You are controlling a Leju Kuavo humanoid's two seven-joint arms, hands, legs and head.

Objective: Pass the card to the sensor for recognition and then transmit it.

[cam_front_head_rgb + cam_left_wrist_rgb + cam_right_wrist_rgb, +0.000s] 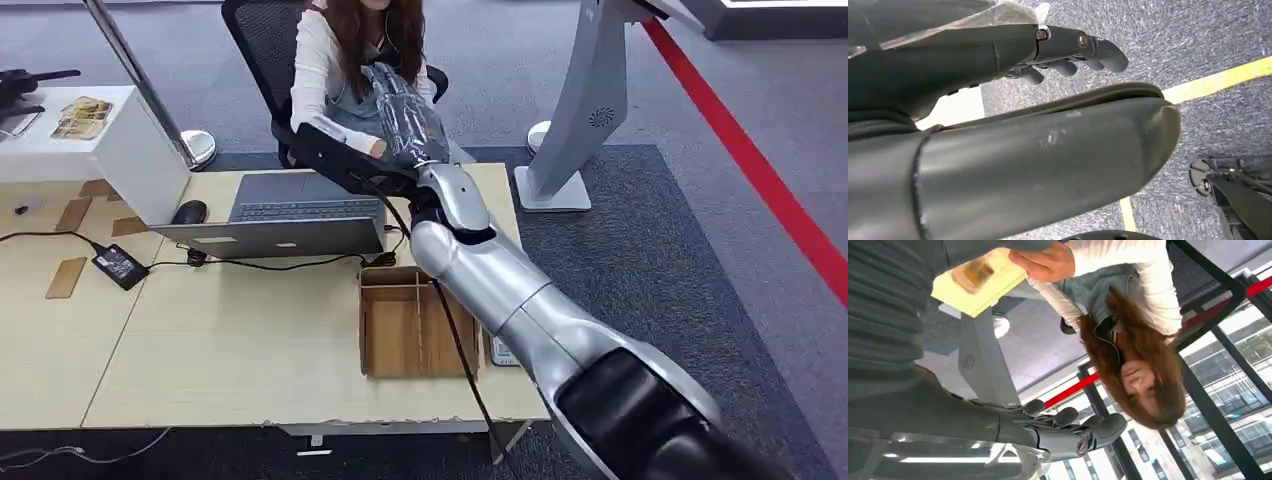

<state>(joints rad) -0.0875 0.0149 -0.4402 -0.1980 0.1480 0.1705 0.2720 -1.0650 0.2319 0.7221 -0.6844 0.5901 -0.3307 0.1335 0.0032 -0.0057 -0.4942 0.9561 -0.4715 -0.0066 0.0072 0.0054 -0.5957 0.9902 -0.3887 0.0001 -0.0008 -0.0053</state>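
Note:
My right arm reaches across the table to a seated person (335, 60), with my right hand (405, 115) wrapped in clear film in front of their chest. In the right wrist view a pale yellow card (979, 280) with a blurred picture on it lies beside the ribbed grey thumb side of my right hand (1048, 432). The person's hand (1045, 262) grips the card's far end. My dark fingers (1083, 427) stretch out straight, well apart from the card. My left hand (1048, 150) hangs above grey carpet, its fingers (1073, 52) loosely bent with nothing in them.
A white curved stand (590, 110) rises from the carpet right of the table. On the wooden table (230, 340) sit an open laptop (290, 215), a mouse (188, 212), a power brick (120, 266) with cables, and a divided cardboard box (415, 325) under my forearm.

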